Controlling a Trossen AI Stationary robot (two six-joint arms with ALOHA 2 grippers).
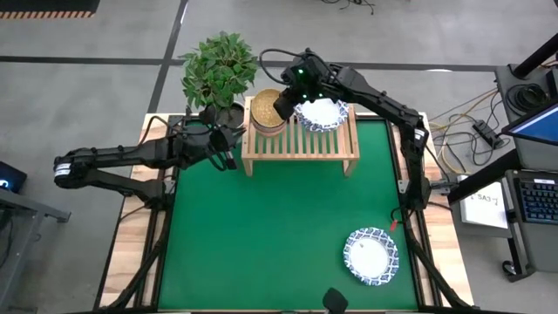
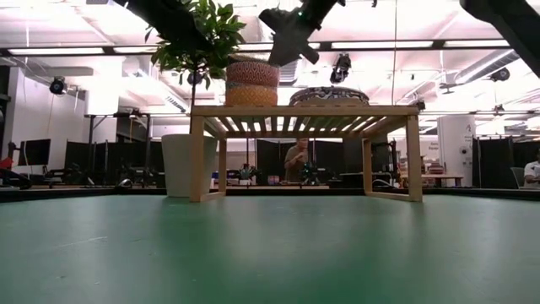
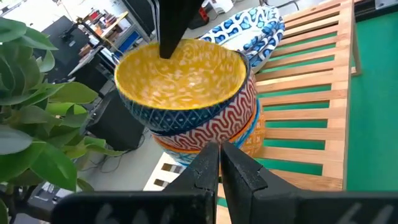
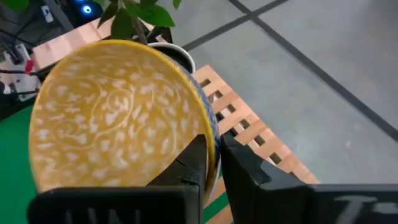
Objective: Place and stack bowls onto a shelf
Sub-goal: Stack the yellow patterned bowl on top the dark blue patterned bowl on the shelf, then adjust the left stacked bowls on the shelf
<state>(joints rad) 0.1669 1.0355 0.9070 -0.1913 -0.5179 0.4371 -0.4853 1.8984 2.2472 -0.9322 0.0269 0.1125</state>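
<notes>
Yellow bowl (image 4: 118,118) is seen atop the small-bowl stack at the shelf's (image 1: 301,148) plant-side end, its rim pinched by the right gripper (image 4: 214,163). Left gripper (image 3: 219,163), shut and empty, waits nearby. Judged rigid, glazed, slippery, chip-prone; rim grips are best. 1 patterned bowl (image 1: 370,255) is left on the mat.

The light-wood shelf (image 2: 305,110) stands on the green table (image 2: 270,249), a little toward twelve o'clock from the picture's centre. On its slatted top, at the eleven o'clock end, sits a stack of small bowls (image 2: 251,84) with red and orange patterns. Beside it, toward one o'clock, rest the blue-rimmed white bowls (image 2: 329,95), lower and wider. A dark gripper (image 2: 287,38) hangs just above the small stack's rim. At ten o'clock a potted plant (image 2: 192,51) rises from a white pot. Beyond the shelf's legs a person (image 2: 296,160) sits in the room.
</notes>
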